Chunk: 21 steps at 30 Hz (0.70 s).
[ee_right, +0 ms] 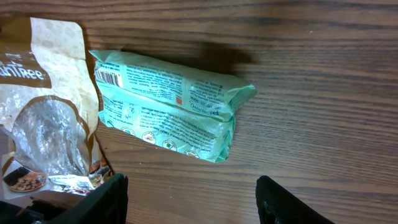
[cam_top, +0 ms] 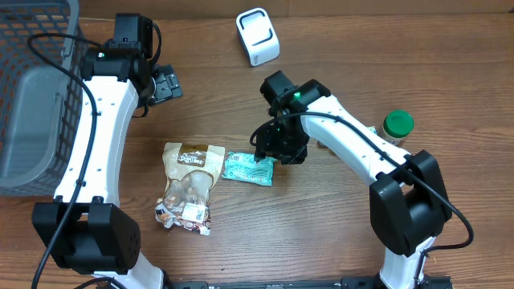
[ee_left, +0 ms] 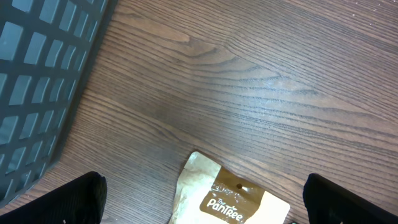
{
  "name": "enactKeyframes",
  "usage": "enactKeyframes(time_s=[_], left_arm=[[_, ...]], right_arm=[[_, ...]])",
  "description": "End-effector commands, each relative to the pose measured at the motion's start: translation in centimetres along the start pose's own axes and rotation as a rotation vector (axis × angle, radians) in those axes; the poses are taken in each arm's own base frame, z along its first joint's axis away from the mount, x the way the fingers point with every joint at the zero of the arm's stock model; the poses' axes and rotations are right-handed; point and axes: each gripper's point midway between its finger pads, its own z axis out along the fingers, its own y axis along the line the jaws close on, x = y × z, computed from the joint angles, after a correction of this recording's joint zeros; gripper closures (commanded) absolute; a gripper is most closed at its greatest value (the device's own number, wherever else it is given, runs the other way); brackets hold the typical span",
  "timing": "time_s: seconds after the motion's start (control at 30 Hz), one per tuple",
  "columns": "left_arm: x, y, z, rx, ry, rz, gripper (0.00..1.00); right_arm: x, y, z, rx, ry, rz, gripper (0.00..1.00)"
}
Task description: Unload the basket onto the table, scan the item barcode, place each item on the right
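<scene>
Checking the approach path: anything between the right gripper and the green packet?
No. In the right wrist view, only bare table shows between the open right gripper and the green packet.

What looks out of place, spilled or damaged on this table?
Nothing stands out. The green packet lies slightly askew beside the brown snack bag; both look intact, nothing spilled.

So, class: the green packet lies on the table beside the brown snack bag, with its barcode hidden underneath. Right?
No: the barcode faces up, at the end of the green packet nearest the brown snack bag, as the right wrist view shows. The rest stands.
</scene>
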Motion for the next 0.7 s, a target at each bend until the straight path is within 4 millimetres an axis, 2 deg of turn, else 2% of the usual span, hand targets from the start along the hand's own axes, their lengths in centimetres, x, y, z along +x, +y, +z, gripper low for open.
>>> enactKeyframes(time_s=[0.0,0.53,0.67], left_arm=[[-0.36,-0.05,-0.72,0.012,-0.018,0.009,0.0],[-0.36,-0.05,-0.74,0.013,-0.019,0.009,0.0],[-0.36,-0.05,-0.74,0.013,-0.019,0.009,0.0]], right_arm=[[0.22,0.14,-0.3,0.02,-0.026,-0.012,0.37],[0.67,0.79,-0.03,0.021,-0.025,-0.034,0.37],[0.59,0.4,0.0,0.049,-0.037,-0.03,0.36]])
